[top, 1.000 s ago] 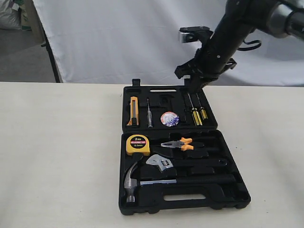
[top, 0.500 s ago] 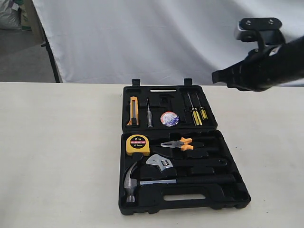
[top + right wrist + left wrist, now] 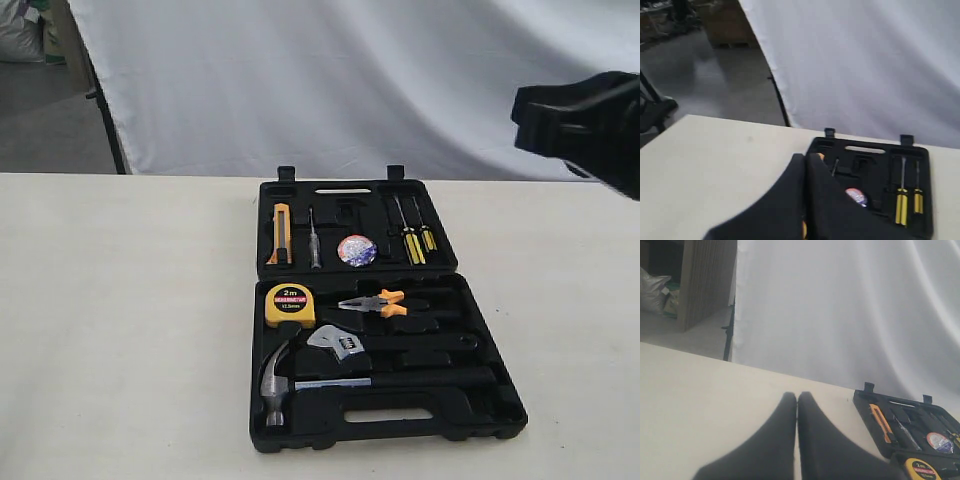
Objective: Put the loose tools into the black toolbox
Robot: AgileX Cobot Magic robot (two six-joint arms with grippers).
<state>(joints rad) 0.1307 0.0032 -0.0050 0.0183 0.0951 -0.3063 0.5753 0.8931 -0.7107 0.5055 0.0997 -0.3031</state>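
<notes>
One black toolbox (image 3: 500, 415) lies open at centre frame on the bench (image 3: 120, 320), holding one hammer (image 3: 277, 385), one wrench (image 3: 338, 343) and one tape roll (image 3: 357, 250). Only the exterior view shows hammer and wrench. The wrist views show the left hand (image 3: 797, 399) and right hand (image 3: 806, 159), each pinched closed, holding nothing.

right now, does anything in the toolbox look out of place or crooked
Nothing stands out. The hammer, wrench and tape roll each lie in a recess of the open black toolbox, and none hangs over its rim.
</notes>
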